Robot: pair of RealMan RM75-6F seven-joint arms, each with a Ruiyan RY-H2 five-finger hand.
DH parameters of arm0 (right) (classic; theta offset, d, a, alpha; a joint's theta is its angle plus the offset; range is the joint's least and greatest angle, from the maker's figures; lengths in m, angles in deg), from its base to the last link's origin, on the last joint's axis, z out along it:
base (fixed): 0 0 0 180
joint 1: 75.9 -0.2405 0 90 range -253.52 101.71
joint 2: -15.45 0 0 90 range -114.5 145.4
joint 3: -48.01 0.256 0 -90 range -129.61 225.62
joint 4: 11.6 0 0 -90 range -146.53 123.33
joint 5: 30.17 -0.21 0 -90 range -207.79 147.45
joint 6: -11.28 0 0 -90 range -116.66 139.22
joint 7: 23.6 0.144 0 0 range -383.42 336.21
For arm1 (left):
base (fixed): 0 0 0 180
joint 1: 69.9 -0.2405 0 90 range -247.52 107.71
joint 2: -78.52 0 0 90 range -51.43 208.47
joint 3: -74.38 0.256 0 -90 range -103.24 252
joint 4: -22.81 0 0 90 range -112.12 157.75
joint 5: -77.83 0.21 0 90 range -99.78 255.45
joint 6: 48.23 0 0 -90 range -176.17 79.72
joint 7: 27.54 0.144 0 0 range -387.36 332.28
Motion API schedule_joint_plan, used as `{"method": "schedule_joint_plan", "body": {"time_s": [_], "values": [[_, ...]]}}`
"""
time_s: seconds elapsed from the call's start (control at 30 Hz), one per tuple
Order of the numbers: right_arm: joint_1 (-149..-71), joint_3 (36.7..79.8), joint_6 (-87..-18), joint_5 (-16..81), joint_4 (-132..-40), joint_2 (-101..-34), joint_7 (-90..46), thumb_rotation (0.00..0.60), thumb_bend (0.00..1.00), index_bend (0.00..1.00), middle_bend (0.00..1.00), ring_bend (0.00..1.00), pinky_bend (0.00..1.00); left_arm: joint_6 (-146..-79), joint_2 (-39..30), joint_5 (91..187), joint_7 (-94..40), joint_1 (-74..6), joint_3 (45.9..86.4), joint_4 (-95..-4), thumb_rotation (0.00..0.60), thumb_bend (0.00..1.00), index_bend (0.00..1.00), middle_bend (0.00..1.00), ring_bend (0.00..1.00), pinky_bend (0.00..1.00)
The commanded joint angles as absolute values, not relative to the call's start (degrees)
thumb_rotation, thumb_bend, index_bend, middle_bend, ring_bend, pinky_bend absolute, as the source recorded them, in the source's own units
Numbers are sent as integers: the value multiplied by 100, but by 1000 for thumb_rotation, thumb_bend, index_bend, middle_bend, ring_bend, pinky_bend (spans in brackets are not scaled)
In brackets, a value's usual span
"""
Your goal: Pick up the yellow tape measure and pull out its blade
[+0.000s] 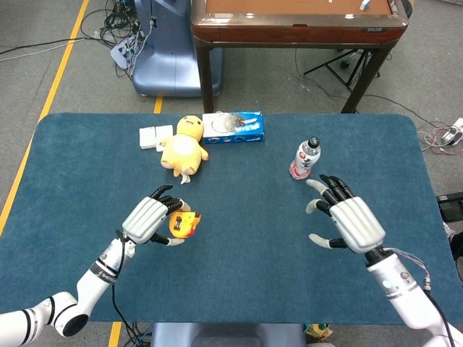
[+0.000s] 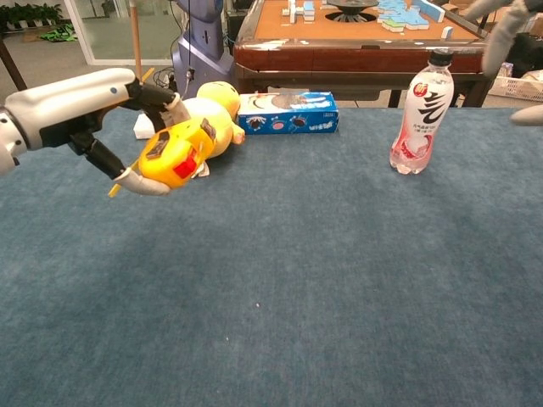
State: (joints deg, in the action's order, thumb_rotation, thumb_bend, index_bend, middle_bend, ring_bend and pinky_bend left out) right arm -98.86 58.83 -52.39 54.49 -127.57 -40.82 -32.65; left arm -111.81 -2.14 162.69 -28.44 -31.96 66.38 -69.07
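My left hand holds the yellow tape measure lifted clear of the blue table mat. In the chest view the tape measure shows a red patch and a dark clip, pinched between the fingers of the left hand. A short yellow strip sticks out at its lower left. My right hand hovers over the right-centre of the table, fingers spread, holding nothing. Only its fingertips show at the top right corner of the chest view.
A yellow plush duck, a blue snack box and white blocks lie at the back left. A clear bottle stands at the back, just beyond my right hand. A brown table stands behind the mat.
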Motion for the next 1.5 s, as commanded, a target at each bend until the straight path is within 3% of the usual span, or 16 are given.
{"method": "schedule_joint_plan", "body": {"time_s": [0.03, 0.37, 0.8, 1.5], "values": [[-10205, 6029, -4956, 5152, -12806, -4385, -3465, 600, 237, 422, 71, 0, 1, -11082, -117, 16015, -2573, -3131, 6496, -7246, 600, 125, 550, 577, 375, 91], [-10850, 6193, -4554, 4516, -12610, -5173, -3519, 600, 230, 422, 51, 0, 0, -11036, -292, 15600, -1914, -2982, 6309, -7688, 600, 124, 553, 581, 376, 91], [-11378, 6343, -4358, 4003, -12413, -5696, -3421, 600, 215, 391, 0, 0, 0, -10908, -423, 15071, -1586, -2843, 6182, -7930, 600, 124, 553, 581, 376, 91], [-11990, 6397, -4071, 3331, -12254, -6034, -3397, 600, 214, 391, 0, 0, 0, -11026, -520, 15114, -1388, -2756, 6209, -8094, 600, 124, 552, 581, 376, 91]]}}
